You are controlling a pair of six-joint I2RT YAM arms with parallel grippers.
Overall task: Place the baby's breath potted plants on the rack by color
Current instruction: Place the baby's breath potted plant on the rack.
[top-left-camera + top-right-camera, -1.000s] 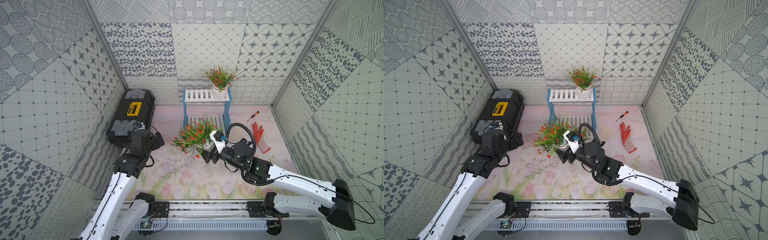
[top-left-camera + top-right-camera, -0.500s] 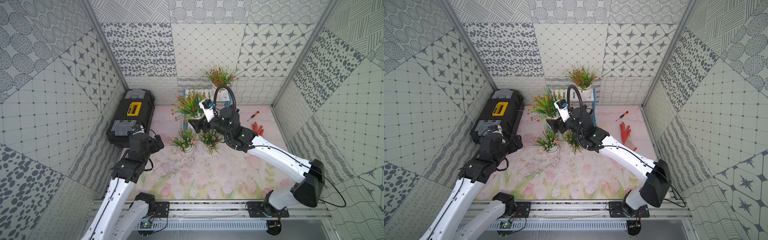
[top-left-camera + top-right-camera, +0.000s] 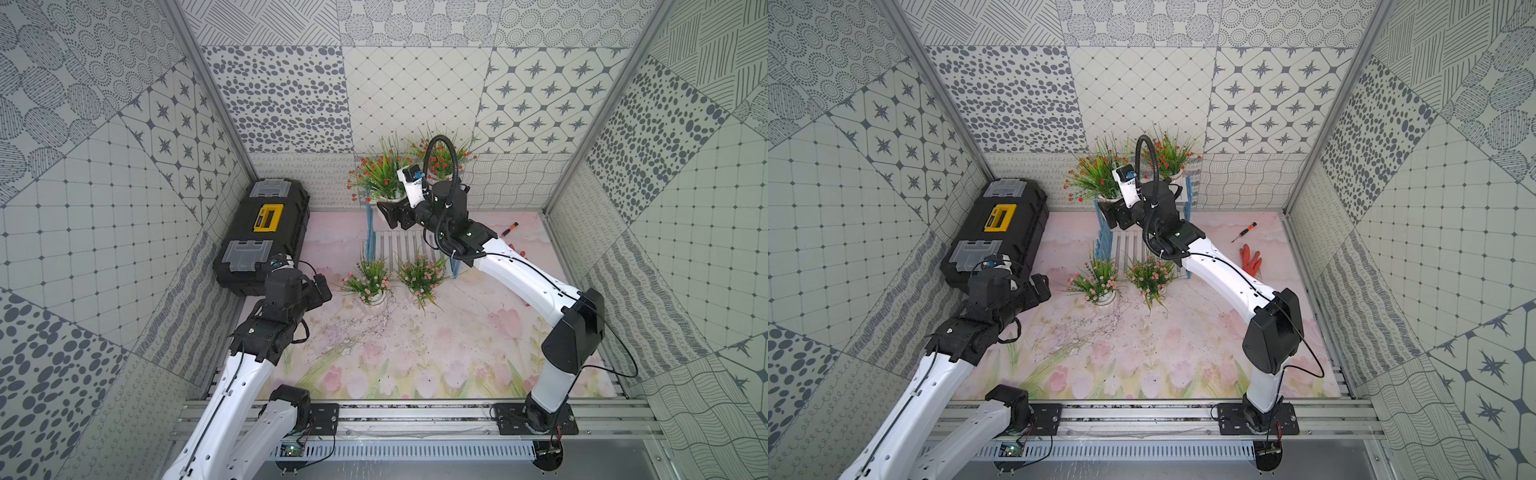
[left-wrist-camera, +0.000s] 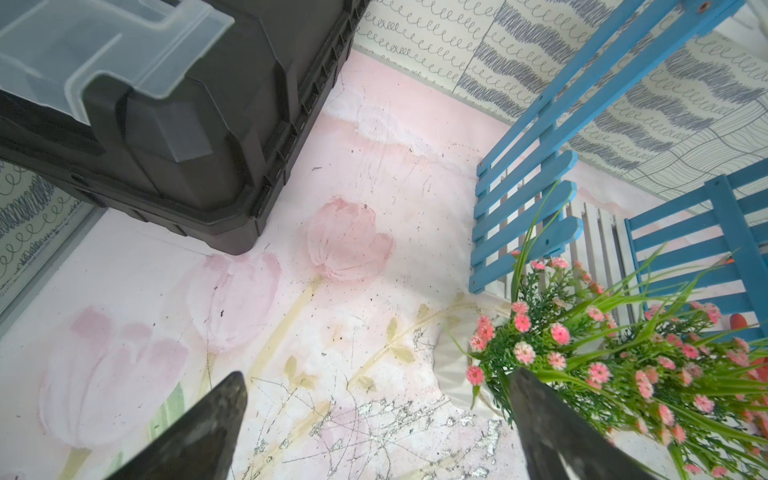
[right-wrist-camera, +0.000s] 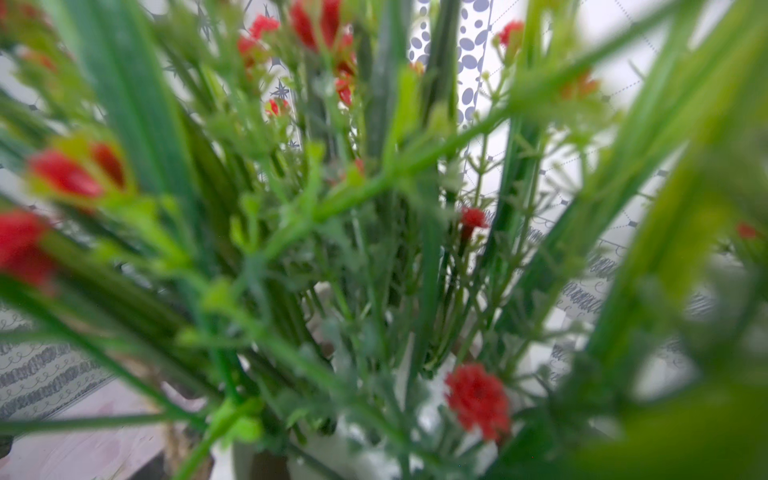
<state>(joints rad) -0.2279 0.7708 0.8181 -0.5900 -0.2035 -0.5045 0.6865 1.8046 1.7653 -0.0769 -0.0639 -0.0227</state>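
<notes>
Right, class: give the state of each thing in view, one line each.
Black and yellow toolbox: shut.
Left gripper: open, empty.
Right gripper: shut on one red-flowered potted plant, at the blue-and-white rack's top shelf.
Second red-flowered potted plant: standing on that shelf.
Two pink-flowered potted plants: on the mat, unshelved.

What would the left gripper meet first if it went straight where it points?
Probably the nearer pink-flowered plant in a white ribbed pot, beyond the open left gripper; else the tulip-print mat.
</notes>
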